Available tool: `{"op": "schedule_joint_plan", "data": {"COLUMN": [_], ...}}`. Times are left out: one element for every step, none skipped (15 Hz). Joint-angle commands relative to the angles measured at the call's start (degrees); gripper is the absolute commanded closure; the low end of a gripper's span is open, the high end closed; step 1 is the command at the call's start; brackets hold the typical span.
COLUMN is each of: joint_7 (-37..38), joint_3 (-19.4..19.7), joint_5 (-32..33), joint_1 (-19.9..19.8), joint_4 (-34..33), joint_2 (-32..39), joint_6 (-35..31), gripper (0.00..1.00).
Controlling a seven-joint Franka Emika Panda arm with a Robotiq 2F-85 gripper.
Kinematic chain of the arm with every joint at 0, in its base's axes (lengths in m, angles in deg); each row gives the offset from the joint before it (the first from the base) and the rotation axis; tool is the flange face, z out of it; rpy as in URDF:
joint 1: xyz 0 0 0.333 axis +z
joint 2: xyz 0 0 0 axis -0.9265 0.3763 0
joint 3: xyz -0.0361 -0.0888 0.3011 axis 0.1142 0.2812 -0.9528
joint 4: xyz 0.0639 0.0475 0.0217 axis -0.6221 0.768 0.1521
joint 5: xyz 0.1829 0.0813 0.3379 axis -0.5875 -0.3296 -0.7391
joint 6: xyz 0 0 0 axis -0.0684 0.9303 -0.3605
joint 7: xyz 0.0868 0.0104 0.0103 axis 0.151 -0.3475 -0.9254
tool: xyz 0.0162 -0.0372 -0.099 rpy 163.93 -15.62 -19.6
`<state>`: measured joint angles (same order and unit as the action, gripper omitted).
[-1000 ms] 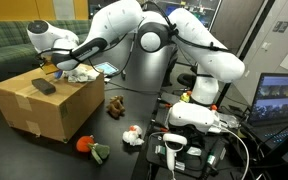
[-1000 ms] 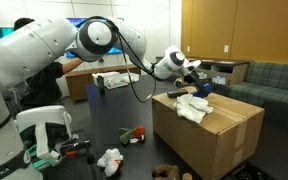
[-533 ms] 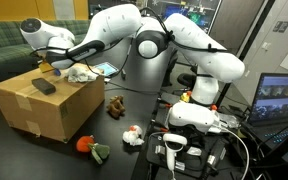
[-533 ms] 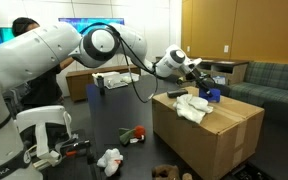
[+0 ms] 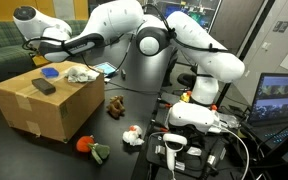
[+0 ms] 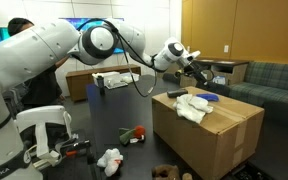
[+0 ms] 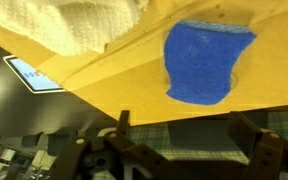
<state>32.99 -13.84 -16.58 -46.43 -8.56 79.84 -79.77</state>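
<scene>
A flat blue object [image 7: 206,60] lies on top of a cardboard box [image 5: 44,112], seen in both exterior views as a small blue patch [image 5: 49,72] [image 6: 206,97]. My gripper [image 7: 184,135] hovers above it and slightly off the box edge, open and empty, with its fingers [image 7: 121,125] spread wide. In the exterior views the gripper [image 5: 34,45] [image 6: 199,68] hangs clear above the box top. A white cloth [image 5: 81,72] [image 7: 84,25] and a black block [image 5: 45,87] [image 6: 176,94] also rest on the box [image 6: 209,132].
Small toys lie on the dark table top: a red and green one [image 5: 86,145], a brown one [image 5: 115,107], a white one [image 5: 133,135]. A tablet [image 7: 34,72] lies beyond the box. A couch [image 6: 274,80] stands behind it, and a lit laptop [image 5: 284,100] beside the robot base.
The gripper has opened from shut and risen away from the box top. The blue object it held now lies free on the box.
</scene>
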Motion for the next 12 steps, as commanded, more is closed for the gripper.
{"op": "schedule_joint_plan", "data": {"joint_7": [-7.7,-10.8,-12.9,-15.3,-17.6,-19.9,-22.2,-24.2,-26.0,-27.3,-28.6,-29.6], "joint_3": [-4.9,-6.9,-8.4,-10.0,-11.6,-13.1,-14.6,-15.9,-16.9,-17.7,-18.4,-19.0], "joint_5": [-3.2,-4.6,-5.6,-6.8,-8.0,-9.2,-10.3,-11.4,-12.2,-12.9,-13.4,-13.8], "joint_1": [-0.7,-1.2,-1.3,-1.7,-2.2,-2.7,-3.4,-4.0,-4.6,-5.0,-5.4,-5.8], "joint_4": [3.5,4.7,5.7,6.9,7.8,8.9,10.0,10.9,11.7,12.3,12.9,13.2], "joint_2": [-4.4,-5.5,-6.2,-7.0,-7.5,-8.2,-8.7,-9.2,-9.4,-9.6,-9.8,-9.7], "joint_6": [0.2,0.0,-0.1,0.1,0.2,1.0,1.5,2.4,3.2,4.1,4.9,5.7], "gripper": [0.00,0.01,0.00,0.00,0.00,0.00,0.00,0.00,0.00,0.00,0.00,0.00]}}
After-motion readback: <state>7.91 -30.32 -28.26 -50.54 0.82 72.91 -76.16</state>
